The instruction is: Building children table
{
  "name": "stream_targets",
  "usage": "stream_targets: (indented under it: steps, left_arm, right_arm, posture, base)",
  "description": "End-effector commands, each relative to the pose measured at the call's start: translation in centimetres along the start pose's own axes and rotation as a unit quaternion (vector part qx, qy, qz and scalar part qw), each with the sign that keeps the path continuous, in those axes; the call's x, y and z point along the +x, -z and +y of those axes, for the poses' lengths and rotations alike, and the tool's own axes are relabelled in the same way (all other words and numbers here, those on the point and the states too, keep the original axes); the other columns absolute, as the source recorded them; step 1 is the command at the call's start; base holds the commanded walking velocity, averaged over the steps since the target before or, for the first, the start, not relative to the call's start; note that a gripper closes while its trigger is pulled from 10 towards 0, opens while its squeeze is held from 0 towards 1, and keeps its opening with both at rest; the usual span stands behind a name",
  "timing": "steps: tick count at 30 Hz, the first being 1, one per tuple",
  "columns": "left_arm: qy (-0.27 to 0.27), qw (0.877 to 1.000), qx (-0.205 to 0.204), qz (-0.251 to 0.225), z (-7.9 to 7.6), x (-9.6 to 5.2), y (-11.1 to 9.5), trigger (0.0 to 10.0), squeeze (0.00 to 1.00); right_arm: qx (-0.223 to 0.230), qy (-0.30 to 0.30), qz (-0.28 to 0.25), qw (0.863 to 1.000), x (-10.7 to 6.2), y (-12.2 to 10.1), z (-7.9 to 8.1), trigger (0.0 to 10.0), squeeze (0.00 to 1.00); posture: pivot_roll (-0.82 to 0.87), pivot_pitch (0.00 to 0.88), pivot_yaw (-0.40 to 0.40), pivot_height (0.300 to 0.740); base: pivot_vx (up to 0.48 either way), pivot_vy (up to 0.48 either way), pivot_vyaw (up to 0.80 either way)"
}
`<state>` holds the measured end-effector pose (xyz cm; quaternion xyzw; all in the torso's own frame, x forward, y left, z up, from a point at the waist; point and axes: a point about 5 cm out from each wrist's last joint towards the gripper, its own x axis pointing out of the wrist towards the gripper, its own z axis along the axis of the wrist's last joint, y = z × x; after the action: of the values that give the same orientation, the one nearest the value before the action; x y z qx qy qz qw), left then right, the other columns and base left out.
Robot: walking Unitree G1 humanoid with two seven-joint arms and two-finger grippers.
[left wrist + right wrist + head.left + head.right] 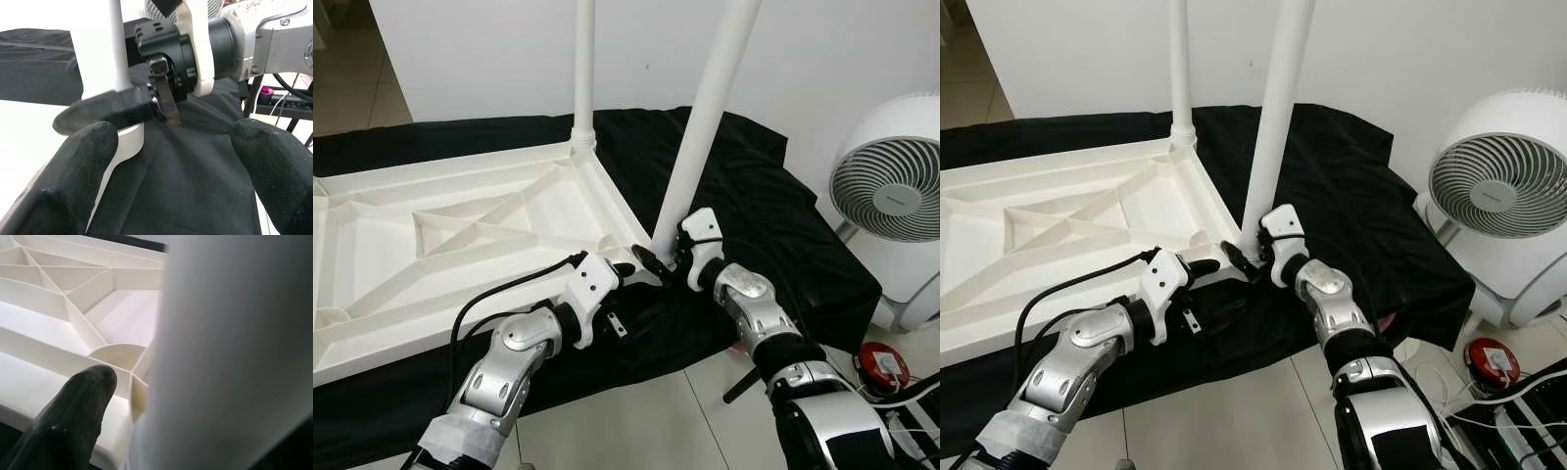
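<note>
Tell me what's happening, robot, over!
Right hand open round near table leg at its socket. Left hand open beside it. Tabletop upside down on black cloth. Fan standing close by.

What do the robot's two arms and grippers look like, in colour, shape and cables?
Both arms have rounded, shiny silver segments with black joints. Each wrist ends in a white housing that carries long black fingers with blunt, rounded tips. A black cable loops along the left arm to the left gripper. The right gripper has the same white housing; its forearm turns black near the elbow.
</note>
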<state>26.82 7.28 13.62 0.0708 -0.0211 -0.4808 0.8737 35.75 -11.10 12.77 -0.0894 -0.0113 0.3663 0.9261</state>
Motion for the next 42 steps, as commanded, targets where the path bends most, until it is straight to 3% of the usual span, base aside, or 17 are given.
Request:
stream_targets:
  steps: [1,2,15,16,20,27,30,35,42]
  left_arm:
    - [0.003,1.0,-0.004,0.003,-0.1,0.1,0.1,10.0,0.0]
    - [0.002,1.0,-0.004,0.002,-0.2,0.1,0.1,10.0,0.0]
    - [-0.003,1.0,-0.007,0.002,-0.3,-0.1,0.1,10.0,0.0]
    - [-0.002,1.0,-0.008,0.002,-0.3,-0.1,0.1,10.0,0.0]
    - [-0.001,1.0,-0.008,0.002,-0.4,-0.1,0.1,10.0,0.0]
    - [0.002,1.0,-0.011,0.003,-0.6,0.0,0.2,10.0,0.0]
    - [0.002,1.0,-0.012,0.003,-0.6,0.0,0.2,10.0,0.0]
    - [0.003,1.0,-0.014,0.002,-0.7,0.0,0.2,10.0,0.0]
    - [0.005,1.0,-0.014,0.002,-0.7,0.1,0.3,10.0,0.0]
  right_arm:
    - [0.002,-0.02,0.007,1.0,0.2,0.3,0.2,7.6,0.0]
    - [0.004,-0.028,0.007,1.0,0.4,0.3,0.3,0.0,0.0]
    - [0.014,-0.029,0.013,0.999,-0.1,1.3,0.4,0.0,0.0]
    - [0.017,-0.022,0.013,1.0,-0.2,1.5,0.4,10.0,0.0]
    - [0.023,-0.013,0.012,1.0,-0.2,1.7,0.5,10.0,0.0]
    - [0.05,0.076,0.016,0.996,-0.1,2.1,0.6,10.0,0.0]
    - [0.086,0.119,0.005,0.989,0.1,2.1,0.9,10.0,0.0]
    - [0.132,0.246,-0.016,0.96,0.1,1.7,1.4,10.0,0.0]
    - [0.141,0.298,-0.025,0.944,0.1,1.4,2.2,10.0,0.0]
  posture:
    - [0.02,0.0,-0.068,0.74]
    - [0.02,0.0,-0.07,0.74]
    - [0.02,0.0,-0.07,0.74]
    - [0.02,0.0,-0.071,0.74]
    - [0.02,0.0,-0.07,0.74]
    - [0.01,0.0,-0.069,0.74]
    - [0.0,0.0,-0.071,0.74]
    - [0.0,0.0,-0.071,0.74]
    - [-0.01,0.0,-0.073,0.74]
  base:
    - [0.0,0.0,0.0]
    - [0.0,0.0,0.0]
    - [0.0,0.0,0.0]
    - [0.0,0.0,0.0]
    - [0.0,0.0,0.0]
    - [0.0,0.0,0.0]
    - [0.0,0.0,0.0]
    - [0.0,0.0,0.0]
    - [0.0,0.0,0.0]
